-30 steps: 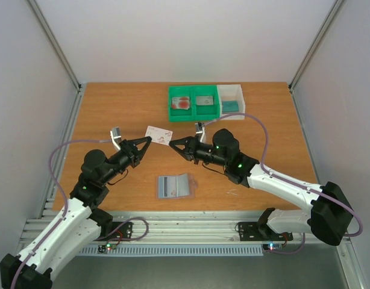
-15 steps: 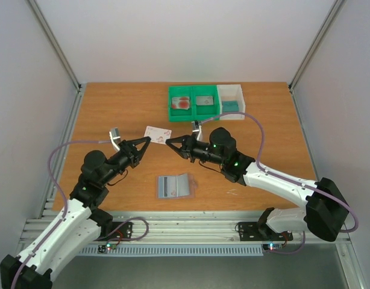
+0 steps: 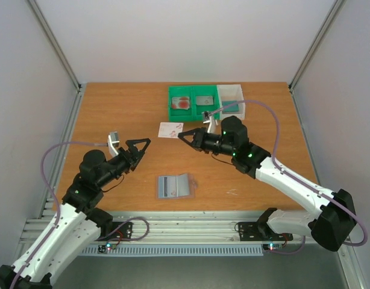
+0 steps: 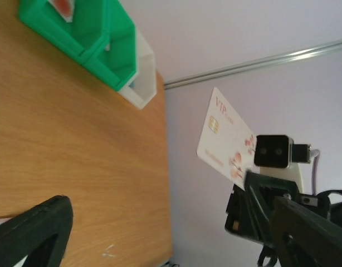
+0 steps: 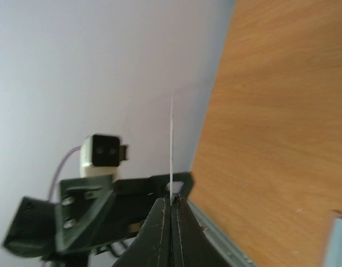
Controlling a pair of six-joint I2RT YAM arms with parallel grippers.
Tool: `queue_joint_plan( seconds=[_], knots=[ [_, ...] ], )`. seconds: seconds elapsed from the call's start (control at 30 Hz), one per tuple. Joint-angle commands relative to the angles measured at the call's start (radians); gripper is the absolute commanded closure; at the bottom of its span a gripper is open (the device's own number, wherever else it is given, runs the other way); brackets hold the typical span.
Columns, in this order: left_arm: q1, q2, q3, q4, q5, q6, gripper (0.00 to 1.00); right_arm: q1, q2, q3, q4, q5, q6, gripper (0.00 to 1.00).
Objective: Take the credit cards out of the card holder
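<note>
Two arms (image 3: 91,171) (image 3: 281,176), two trays (image 3: 194,116) (image 3: 242,96), one card holder (image 3: 174,186), four cards (image 3: 171,129) (image 3: 183,103) (image 3: 203,100) (image 3: 232,109)

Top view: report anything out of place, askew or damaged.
Nothing is spilled or damaged. One oddity: the white card hangs above the table, pinched at its edge by the right claw, while the left claw stands open and empty. The card holder lies open, flat.
</note>
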Motion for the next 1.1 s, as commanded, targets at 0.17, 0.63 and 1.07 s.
queue_joint_plan(
  seconds=[0.17, 0.63, 1.07],
  knots=[
    [-0.001, 0.078, 0.196, -0.382, -0.034, 0.330, 0.01, -0.257, 0.104, 0.181, -0.381, -0.161, -0.319, 0.99],
    [0.000, 0.242, 0.278, -0.550, -0.005, 0.632, 0.01, -0.535, 0.492, 0.572, -0.688, -0.092, -0.670, 0.99],
    [0.001, 0.309, 0.307, -0.599, -0.049, 0.754, 0.01, -0.588, 0.895, 0.996, -0.863, -0.059, -0.807, 0.99]
  ],
)
